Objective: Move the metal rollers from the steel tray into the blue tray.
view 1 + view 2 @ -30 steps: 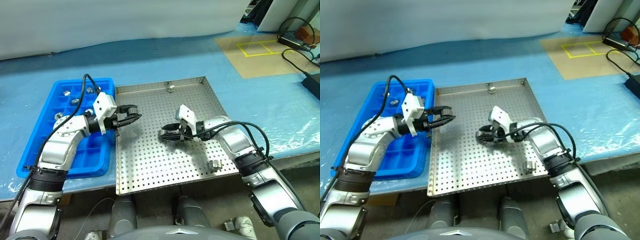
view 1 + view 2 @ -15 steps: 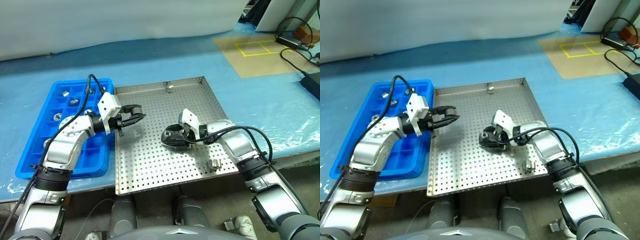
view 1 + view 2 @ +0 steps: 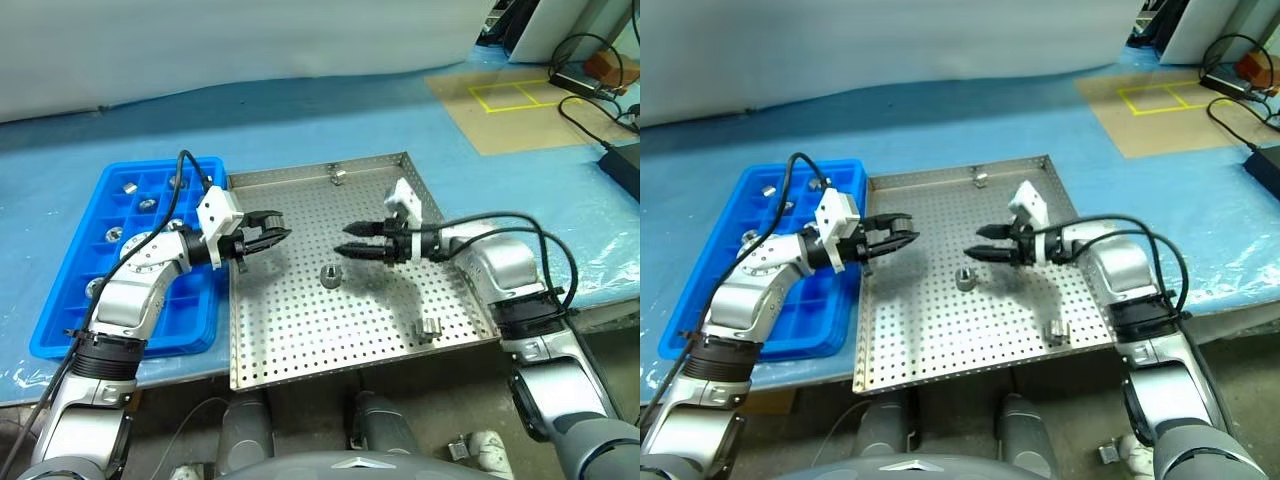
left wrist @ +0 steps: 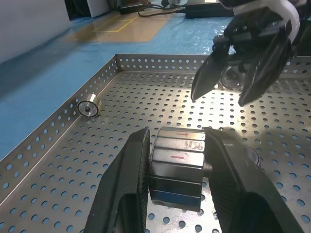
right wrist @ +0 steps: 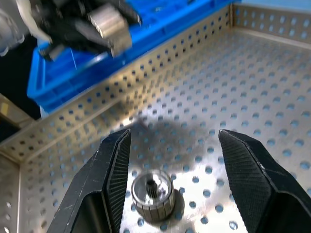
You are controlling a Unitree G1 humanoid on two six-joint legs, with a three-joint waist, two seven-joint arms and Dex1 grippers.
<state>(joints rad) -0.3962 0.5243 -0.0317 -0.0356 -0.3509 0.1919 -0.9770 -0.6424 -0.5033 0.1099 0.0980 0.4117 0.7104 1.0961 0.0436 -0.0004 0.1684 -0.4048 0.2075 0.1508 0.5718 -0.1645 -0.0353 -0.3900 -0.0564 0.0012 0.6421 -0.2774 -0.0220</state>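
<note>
A metal roller (image 3: 328, 276) stands on end near the middle of the steel tray (image 3: 300, 345), its centre hole facing up, with nothing touching it. The right gripper (image 3: 352, 243) hangs above the tray floor at about two o'clock from this roller, its two black fingers spread apart with nothing between them; in the right wrist view the same roller (image 5: 152, 194) sits on the perforated floor below and between the open fingers (image 5: 112, 177). The left gripper (image 3: 272, 229) is at about ten o'clock from the standing roller, over the tray's left part, and is closed on a second roller (image 4: 177, 167), a short ribbed cylinder clamped sideways between its fingers (image 4: 127, 189). A third roller (image 3: 338, 175) lies against the tray's far rim, at about twelve o'clock from the centre, and a fourth piece (image 3: 431, 328) rests near the tray's near right corner, at about four o'clock. The blue tray (image 3: 60, 322) lies just beside the steel tray's left edge, at nine o'clock, and several rollers (image 3: 129, 186) already occupy separate compartments in its far half. Both trays rest on a blue sheet (image 3: 500, 200) covering the table.
</note>
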